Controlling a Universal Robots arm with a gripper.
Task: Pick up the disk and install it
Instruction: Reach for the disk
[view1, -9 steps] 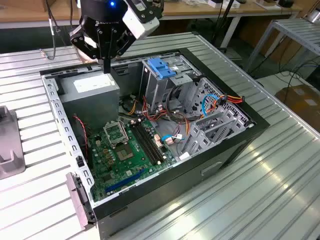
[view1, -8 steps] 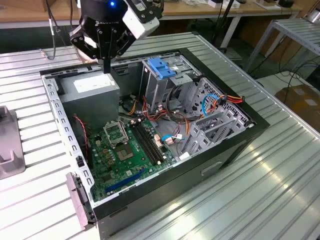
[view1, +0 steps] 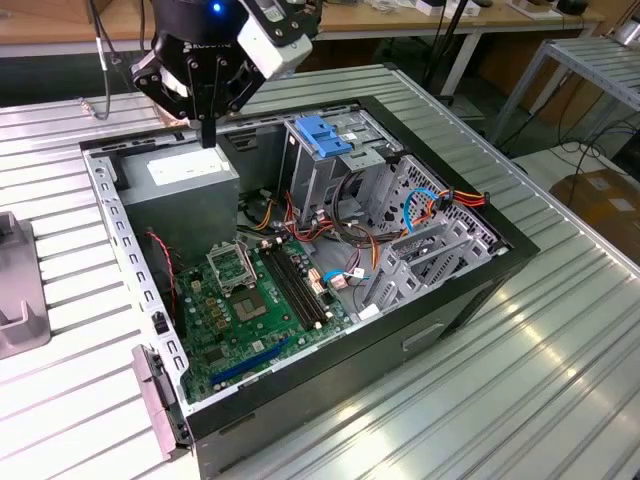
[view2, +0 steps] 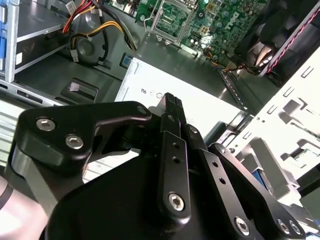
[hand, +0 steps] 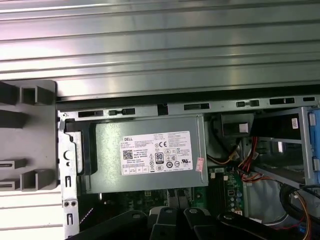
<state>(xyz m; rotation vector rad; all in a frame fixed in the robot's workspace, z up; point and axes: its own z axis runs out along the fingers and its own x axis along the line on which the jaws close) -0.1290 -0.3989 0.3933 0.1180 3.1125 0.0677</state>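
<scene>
The gripper, clenched on nothing, hangs over the far corner of the open case, just above the power supply. Toward the exterior view's right, no disk shows in the grey drive cage.

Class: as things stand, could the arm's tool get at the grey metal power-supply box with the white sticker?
Probably yes: the tool hangs right above the grey metal power-supply box, the black computer case lies open on top, and no cable crosses between them.
</scene>
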